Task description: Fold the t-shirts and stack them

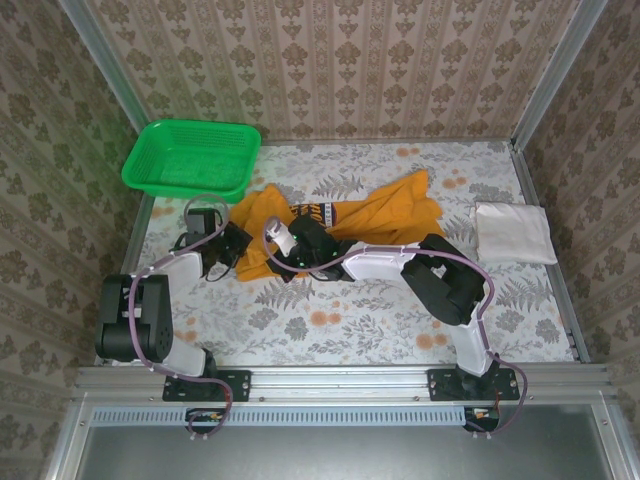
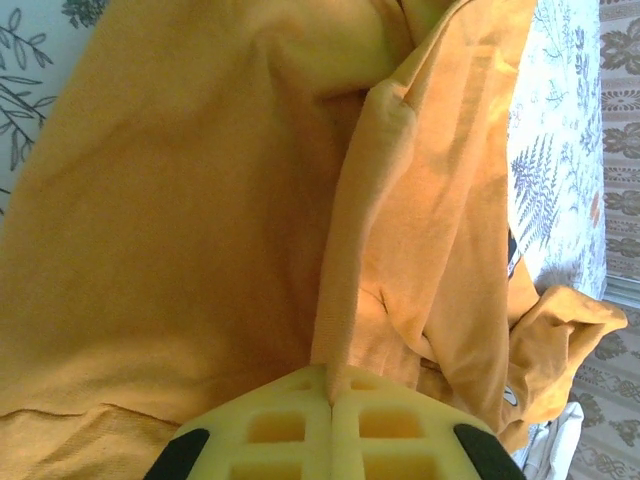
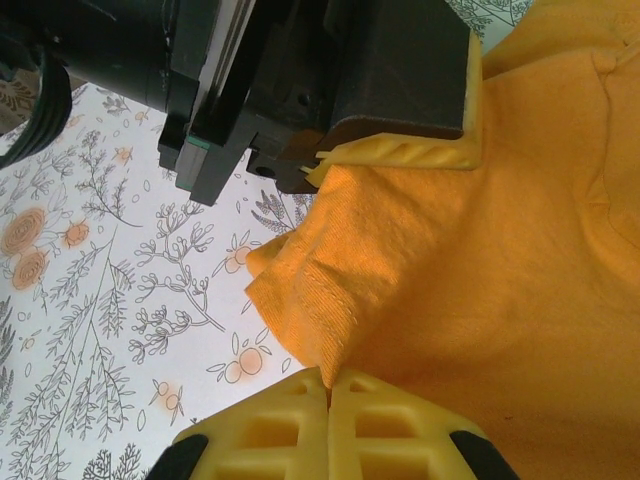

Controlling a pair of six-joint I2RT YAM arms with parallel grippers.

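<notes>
Gripping mustard-orange t-shirt [image 1: 385,212]: your left tool [image 2: 330,388] and right tool [image 3: 327,382] both pinch its fabric; white t-shirt [image 1: 514,232] well apart.

The right jaws, yellow and pressed together, pinch a folded edge of the mustard-orange t-shirt [image 3: 500,280], which spreads above and to their right. Straight above them, the left jaws, yellow under a dark housing [image 3: 330,60], meet the same cloth. The floral bench [image 3: 120,300] lies left of the right jaws.
</notes>
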